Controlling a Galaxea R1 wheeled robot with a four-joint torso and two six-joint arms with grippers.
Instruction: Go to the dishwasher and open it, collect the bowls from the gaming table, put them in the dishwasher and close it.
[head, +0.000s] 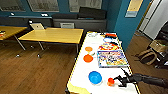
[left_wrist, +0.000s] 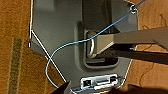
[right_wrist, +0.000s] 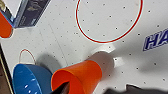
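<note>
The gaming table (head: 80, 75) has a white dotted top with red circle markings and a yellow edge. Near its front end my right gripper (head: 115, 80) is open at the rim of a small orange bowl (head: 110, 81), which stands upright. A blue bowl (head: 95, 77) rests just left of it (right_wrist: 27, 80). Two more orange bowls (head: 88, 58) (head: 88, 49) lie farther along, and another blue bowl (head: 108, 39) sits near the far end. My left gripper (left_wrist: 98, 91) hangs over my grey base and the wood floor. The dishwasher is out of view.
Colourful board game boxes (head: 111, 58) lie on the right half of the white table. Yellow-topped tables (head: 53, 35) stand to the left on the wood floor. Bags (head: 147, 56) and a cardboard box (head: 157, 45) sit on the floor at the right by a teal wall.
</note>
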